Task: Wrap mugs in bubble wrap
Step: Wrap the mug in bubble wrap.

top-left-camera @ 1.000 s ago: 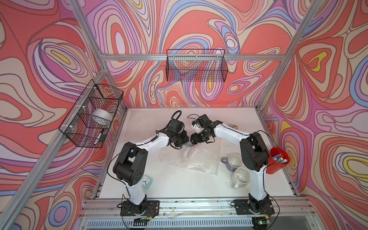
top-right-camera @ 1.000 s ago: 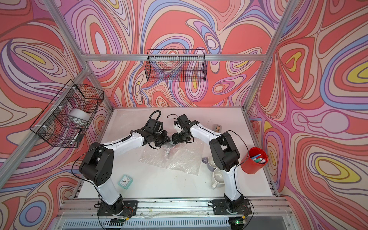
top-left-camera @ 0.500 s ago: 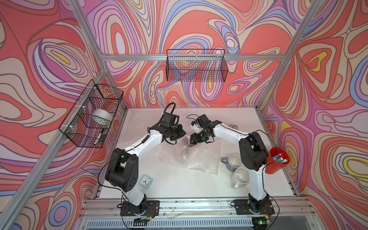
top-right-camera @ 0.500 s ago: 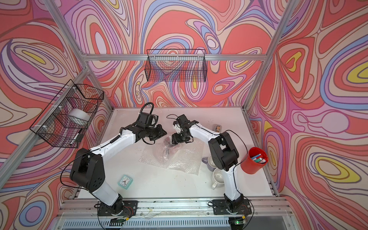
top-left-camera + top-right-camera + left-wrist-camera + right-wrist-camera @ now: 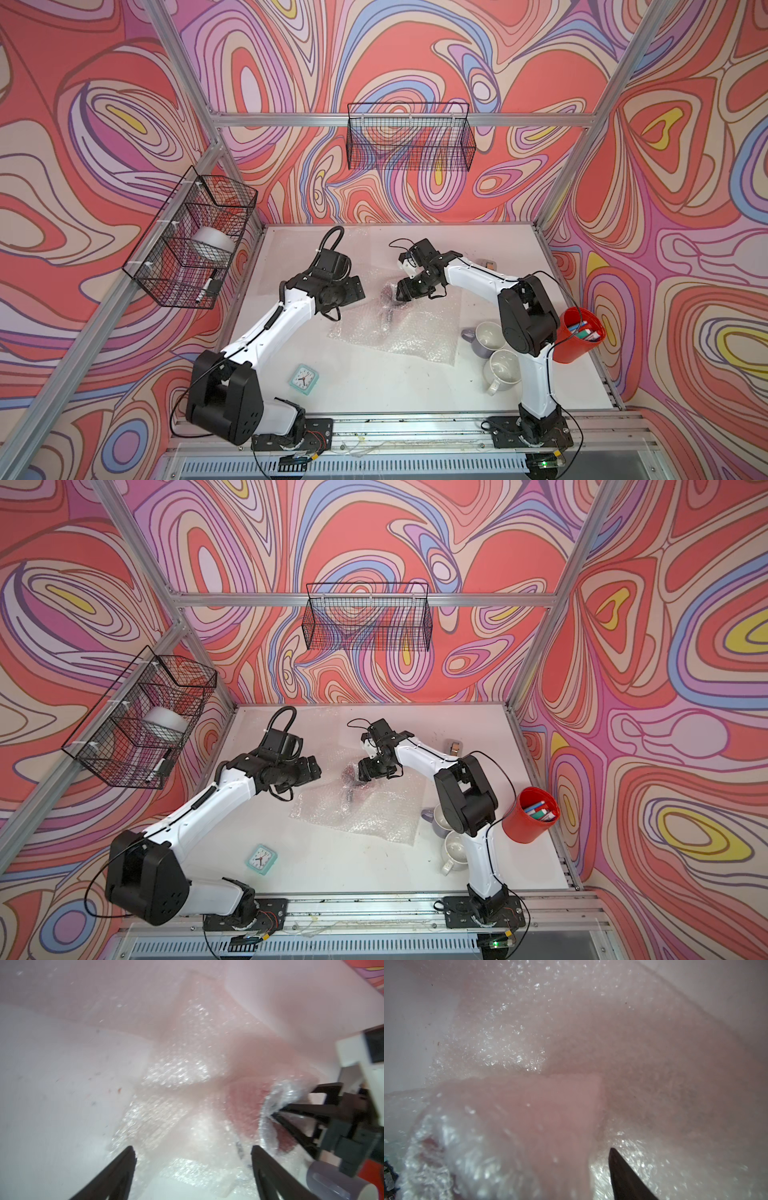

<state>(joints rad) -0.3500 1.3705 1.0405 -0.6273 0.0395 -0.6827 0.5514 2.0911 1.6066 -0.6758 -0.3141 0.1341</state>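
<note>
- Wrapping is under way in a cell with swirl-pattern walls (image 5: 415, 62). One wire basket (image 5: 409, 137) hangs on the back wall, and the side basket (image 5: 195, 241) holds a white roll.
- The table (image 5: 374, 386) is white, flat and lightly speckled. It looks slick, so the sheet may slide if tugged sideways.
- The bubble wrap (image 5: 415, 336) lies mid-table. Its far part is bunched over a mug and its near part is flat and loose.
- The left gripper (image 5: 193, 1155) has its fingers wide apart and empty, just beside the bundle. Best next move, as I judge it: go low, pinch only the loose film edge, fold it over the bundle and tuck it in.
- The right gripper (image 5: 272, 1113) has its fingers part open at the mug's wrap-covered rim, clearest in the left wrist view. It can work as the anchor and should close and hold firm so the mug does not roll during the fold.
- A red cup with markers (image 5: 579, 334) sits at the table's right edge, clear of the work.
- The red mug (image 5: 388, 291) lies between the two grippers at the sheet's far edge. It is partly covered and seems to be on its side.
- The lavender mug (image 5: 486, 338) and white mug (image 5: 505, 370) stand bare side by side near the right arm, off the sheet.
- A teal clock (image 5: 304, 377) sits near the front, well apart from the sheet.
</note>
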